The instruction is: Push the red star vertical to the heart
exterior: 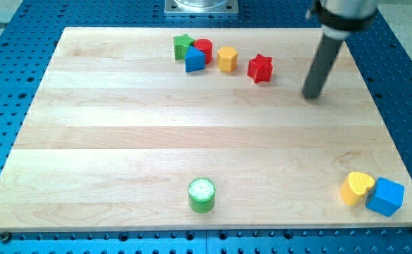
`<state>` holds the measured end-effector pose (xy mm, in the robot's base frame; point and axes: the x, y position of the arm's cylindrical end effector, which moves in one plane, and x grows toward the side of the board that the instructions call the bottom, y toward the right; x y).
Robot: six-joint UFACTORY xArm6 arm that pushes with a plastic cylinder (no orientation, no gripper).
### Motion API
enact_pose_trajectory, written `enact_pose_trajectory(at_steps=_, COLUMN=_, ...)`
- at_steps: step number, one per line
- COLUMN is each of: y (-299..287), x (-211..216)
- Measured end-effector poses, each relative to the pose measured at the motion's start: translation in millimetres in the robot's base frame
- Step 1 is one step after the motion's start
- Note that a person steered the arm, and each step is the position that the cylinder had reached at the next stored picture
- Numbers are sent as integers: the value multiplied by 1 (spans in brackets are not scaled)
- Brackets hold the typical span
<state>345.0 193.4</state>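
The red star (260, 68) lies near the view's top, right of centre on the wooden board (121, 141). The yellow heart (357, 187) lies at the view's bottom right, touching a blue cube (386, 196) on its right. My tip (310, 95) rests on the board to the right of the red star and slightly below it, apart from it. The rod leans up toward the view's top right.
Left of the red star lies a yellow hexagon (226, 58). Further left is a tight cluster: a green star (183, 44), a red cylinder (203, 49) and a blue triangle (194, 61). A green cylinder (202, 195) stands at the bottom centre.
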Motion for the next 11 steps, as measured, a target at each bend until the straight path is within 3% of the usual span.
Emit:
enact_pose_trajectory(at_steps=1, y=-5, x=-78)
enact_pose_trajectory(at_steps=2, y=-54, x=-87)
enact_pose_trajectory(at_steps=3, y=-104, x=-67)
enact_pose_trajectory(at_steps=4, y=-108, x=-19)
enact_pose_trajectory(at_steps=5, y=-85, x=24)
enact_pose_trajectory(at_steps=7, y=14, x=24)
enact_pose_trajectory(at_steps=9, y=50, x=-62)
enact_pose_trajectory(at_steps=11, y=86, x=60)
